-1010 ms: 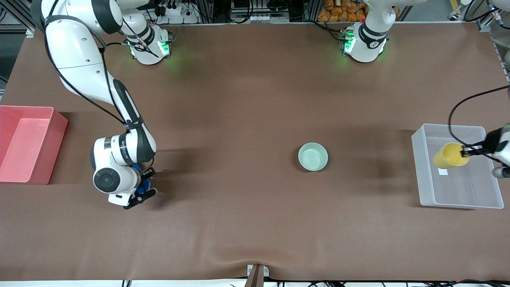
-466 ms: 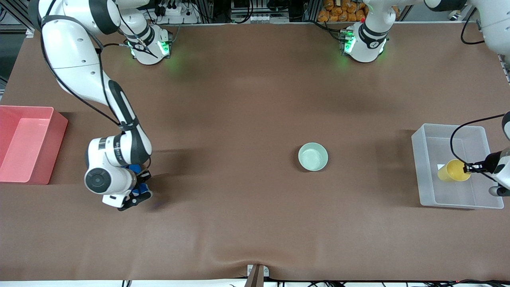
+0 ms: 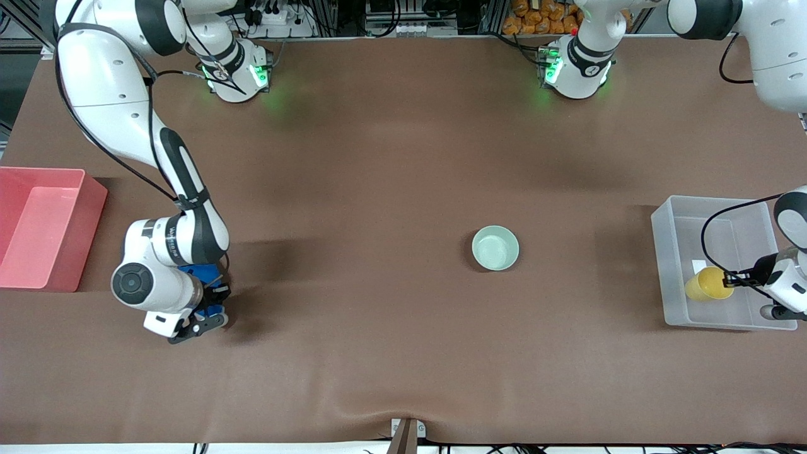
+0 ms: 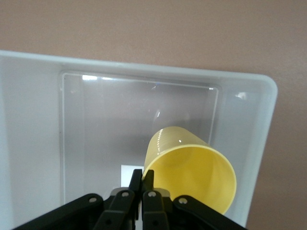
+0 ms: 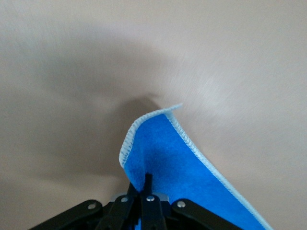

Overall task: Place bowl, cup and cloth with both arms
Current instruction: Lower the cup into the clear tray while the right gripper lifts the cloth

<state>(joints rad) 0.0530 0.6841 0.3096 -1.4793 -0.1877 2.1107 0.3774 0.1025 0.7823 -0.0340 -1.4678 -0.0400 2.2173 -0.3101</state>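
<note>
The cup (image 3: 707,284), light stiff yellow plastic, is hanging tilted inside the clear plastic bin (image 3: 665,265), its rim pinched by the left pincer (image 3: 733,281). The right pincer (image 3: 203,312) is clamping the limp blue cloth (image 3: 197,273) over the brown surface (image 3: 378,189). The smooth mint bowl (image 3: 495,248) is sitting mid-surface; its rim probably offers the best grip.

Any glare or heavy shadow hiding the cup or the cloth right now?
Left wrist view: only small highlights on the clear bin, yellow cup crisp. Right wrist view: a soft dark shadow on the table past the blue cloth, stitching sharp. Front view: evenly lit.
</note>
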